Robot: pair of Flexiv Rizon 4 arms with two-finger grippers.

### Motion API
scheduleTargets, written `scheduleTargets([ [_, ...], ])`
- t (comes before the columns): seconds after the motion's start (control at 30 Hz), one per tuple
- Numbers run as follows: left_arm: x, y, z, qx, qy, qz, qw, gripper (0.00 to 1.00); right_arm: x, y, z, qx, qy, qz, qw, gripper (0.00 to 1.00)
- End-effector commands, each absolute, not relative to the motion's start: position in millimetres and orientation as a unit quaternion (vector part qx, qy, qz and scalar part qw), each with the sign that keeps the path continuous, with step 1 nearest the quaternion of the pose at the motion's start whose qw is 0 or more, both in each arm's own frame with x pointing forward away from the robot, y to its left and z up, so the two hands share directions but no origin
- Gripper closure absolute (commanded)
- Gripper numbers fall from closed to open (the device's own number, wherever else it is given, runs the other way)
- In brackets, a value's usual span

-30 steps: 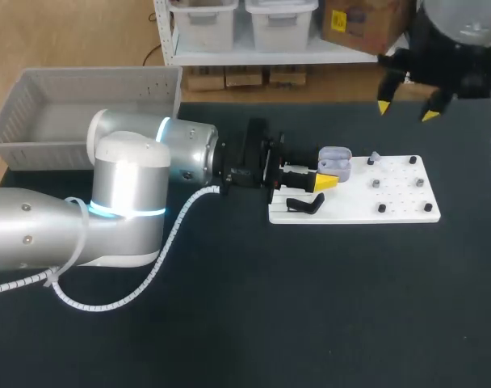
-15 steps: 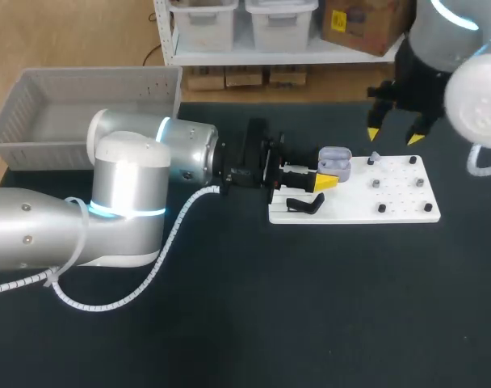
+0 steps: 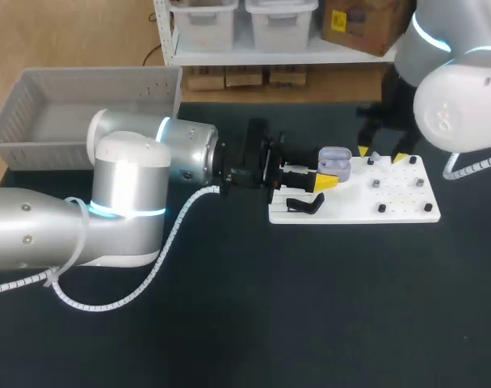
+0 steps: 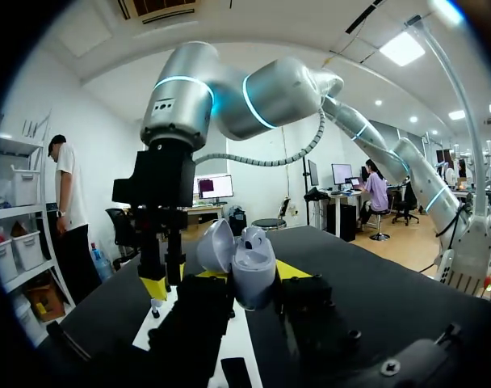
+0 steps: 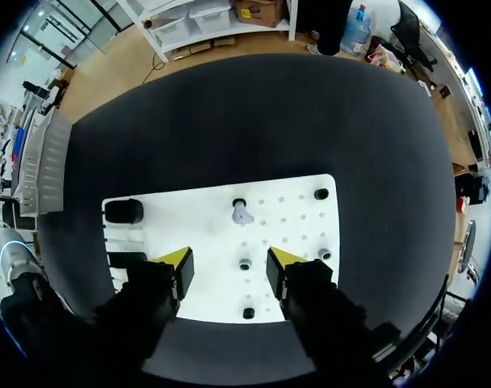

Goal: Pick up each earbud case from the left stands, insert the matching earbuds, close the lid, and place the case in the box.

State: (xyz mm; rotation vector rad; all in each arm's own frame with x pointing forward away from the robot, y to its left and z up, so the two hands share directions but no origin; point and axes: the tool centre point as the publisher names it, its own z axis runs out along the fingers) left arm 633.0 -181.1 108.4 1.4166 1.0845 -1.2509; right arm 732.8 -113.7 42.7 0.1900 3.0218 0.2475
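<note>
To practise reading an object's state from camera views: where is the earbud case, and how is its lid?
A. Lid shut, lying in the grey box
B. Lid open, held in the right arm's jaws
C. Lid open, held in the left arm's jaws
C: in the left wrist view the earbud case sits gripped between the left arm's jaws, with its lid tipped back.

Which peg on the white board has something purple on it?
The back peg nearest the open earbud case: a pale purple earbud sits on it. The other pegs are bare.
</note>
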Motion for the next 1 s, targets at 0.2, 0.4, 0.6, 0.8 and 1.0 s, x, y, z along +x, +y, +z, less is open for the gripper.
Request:
scheduleTargets([
  [0.2,631,-181,108,0.575,0.441,-0.507,0.466,1.0,750,-122,26,0.064,0.993,0.091,0.047,0.51],
  [0.4,631,-181,108,0.575,0.441,-0.507,0.466,1.0,753,-125,24,0.064,0.992,0.098,0.048,0.53],
  [0.6,631,-181,108,0.575,0.441,-0.507,0.466,1.0,753,-123,24,0.057,0.992,0.101,0.048,0.54],
  [0.8,631,-181,108,0.575,0.441,-0.507,0.466,1.0,755,-122,24,0.055,0.992,0.103,0.047,0.56],
  [1.0,631,-181,108,0.575,0.441,-0.507,0.466,1.0,756,-121,21,0.056,0.992,0.103,0.045,0.57],
])
